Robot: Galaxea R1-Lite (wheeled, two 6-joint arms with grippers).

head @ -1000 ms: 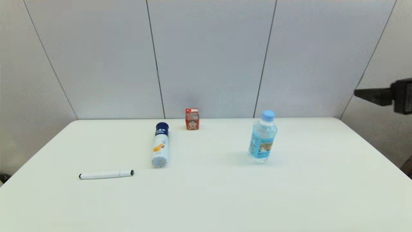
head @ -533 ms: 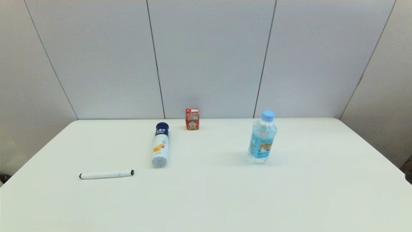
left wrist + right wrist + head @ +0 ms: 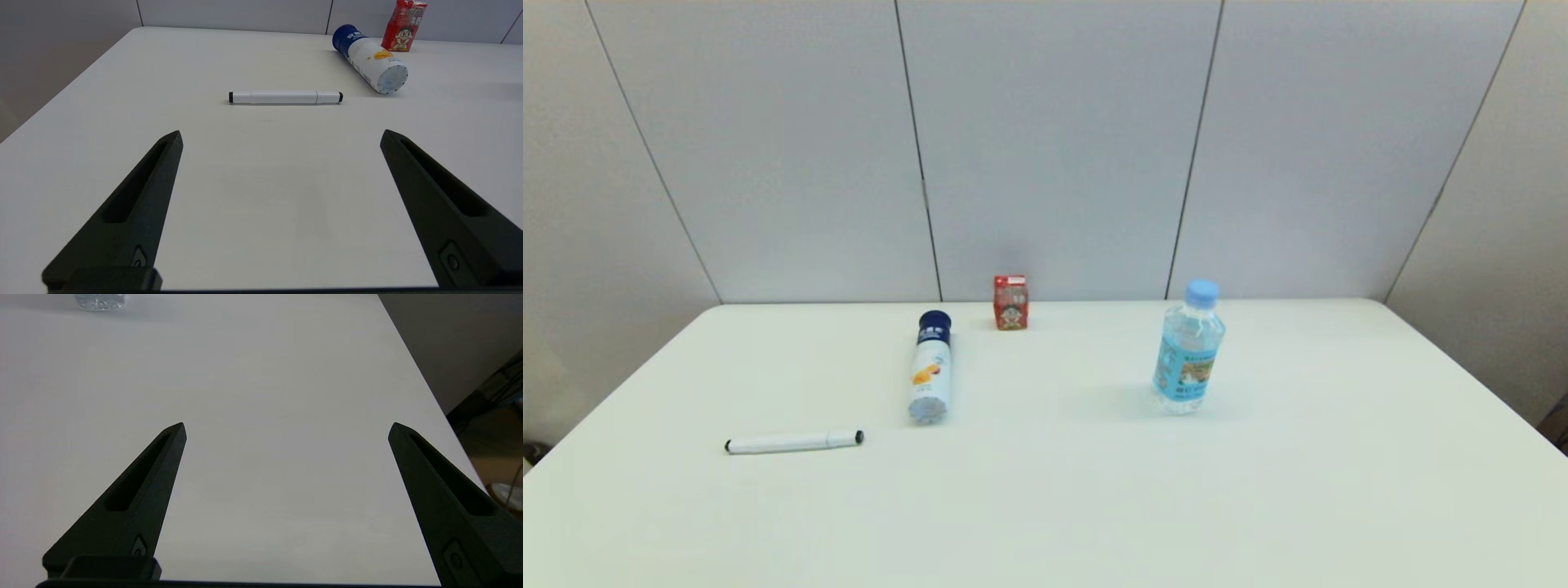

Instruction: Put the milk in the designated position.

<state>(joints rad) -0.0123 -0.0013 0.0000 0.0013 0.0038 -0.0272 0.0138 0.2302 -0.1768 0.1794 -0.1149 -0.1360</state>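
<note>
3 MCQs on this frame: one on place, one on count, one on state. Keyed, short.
1. The milk stands:
A. at the table's far edge by the wall
B. at the near edge
C. beside the marker

2. Containers on the table:
A. two
B. three
C. four

3. The white bottle with the dark blue cap is:
A. upright
B. lying on its side
C. held in fingers

Key:
1 A, carton sits by the wall panels.
2 B, milk, white bottle, water bottle.
3 B, its base faces the camera.

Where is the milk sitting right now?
In the head view the milk stands upright at the table's far edge near the wall, just beyond and right of the lying white bottle's blue cap.
</note>
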